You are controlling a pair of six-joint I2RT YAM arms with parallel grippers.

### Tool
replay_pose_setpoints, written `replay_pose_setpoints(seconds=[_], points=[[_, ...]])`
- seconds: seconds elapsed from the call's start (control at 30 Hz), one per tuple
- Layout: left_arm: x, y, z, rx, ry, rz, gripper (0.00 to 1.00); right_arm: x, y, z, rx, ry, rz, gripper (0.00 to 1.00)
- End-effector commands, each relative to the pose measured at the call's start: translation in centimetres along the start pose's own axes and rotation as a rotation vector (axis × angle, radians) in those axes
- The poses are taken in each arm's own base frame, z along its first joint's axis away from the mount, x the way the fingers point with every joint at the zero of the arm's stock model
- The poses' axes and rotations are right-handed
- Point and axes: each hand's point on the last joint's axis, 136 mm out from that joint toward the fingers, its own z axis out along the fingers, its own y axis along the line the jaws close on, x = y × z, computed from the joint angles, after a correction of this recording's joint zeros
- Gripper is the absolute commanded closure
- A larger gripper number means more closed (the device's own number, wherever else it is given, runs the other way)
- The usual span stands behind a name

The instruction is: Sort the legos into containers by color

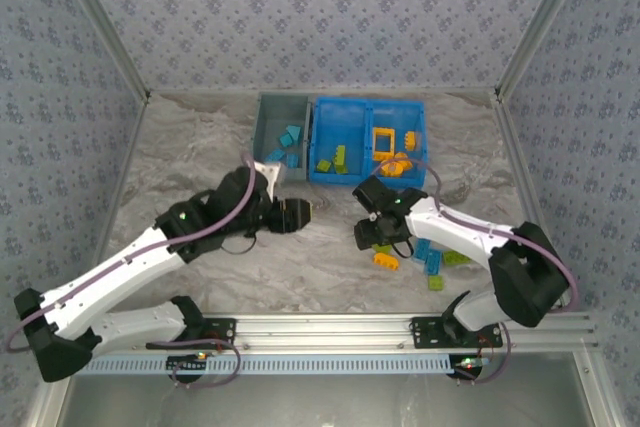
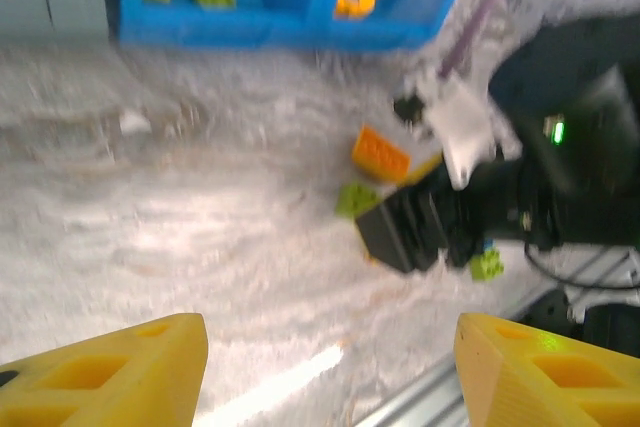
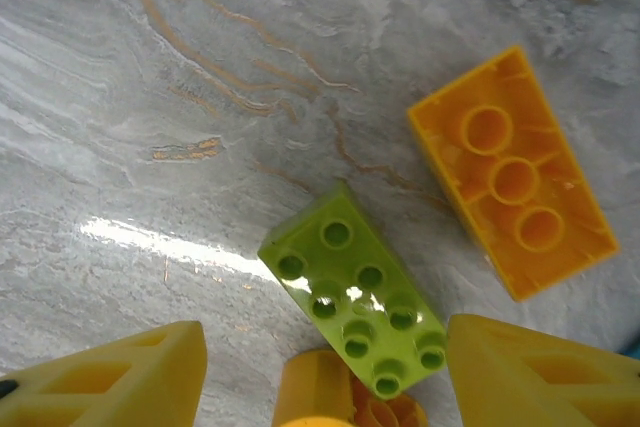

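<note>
Your right jaws are spread wide and grip nothing, low over the tabletop (image 3: 150, 67) at lower centre-right of the top view. A lime green brick (image 3: 355, 292) lies between the fingers (image 3: 110, 377), with an upturned orange brick (image 3: 512, 172) just beside it. Your left jaws are also wide open and empty, left of centre. The grey bin (image 1: 263, 132) at upper centre holds blue legos (image 1: 290, 137), the blue bin (image 1: 368, 102) touching it holds green and orange ones, and loose legos (image 1: 430, 259) lie lower right.

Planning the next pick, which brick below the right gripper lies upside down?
The orange rectangular brick at upper right: its hollow underside faces up; the lime green brick shows studs.
</note>
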Motion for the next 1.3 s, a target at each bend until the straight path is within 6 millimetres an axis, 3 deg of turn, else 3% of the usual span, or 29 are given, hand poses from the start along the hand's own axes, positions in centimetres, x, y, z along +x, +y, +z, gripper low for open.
replay_pose_setpoints(seconds=[0.0,0.3,0.67,0.9,1.1,1.27], points=[[0.1,-1.0,-1.2,0.08,-0.051,-0.067,0.34,-0.6,0.7,0.2,-0.012,0.017,-0.042,0.38],[-0.1,-1.0,-1.9,0.074,-0.059,-0.06,0.34,0.0,-0.1,2.7,0.055,0.079,-0.084,0.42],[0.0,-1.5,-1.5,0.09,-0.055,-0.057,0.34,0.8,-1.2,2.9,0.182,0.107,-0.177,0.42],[0.0,-1.5,-1.2,0.087,-0.058,-0.058,0.34,1.0,-1.1,4.0,0.184,0.129,-0.179,0.55],[0.0,-1.5,-1.1,0.081,-0.066,-0.058,0.35,-2.3,-0.2,2.5,0.189,0.016,-0.185,0.67],[-0.1,-1.2,-0.9,0.061,-0.077,-0.06,0.35,-8.2,1.7,-2.9,0.157,-0.177,-0.159,0.7]])
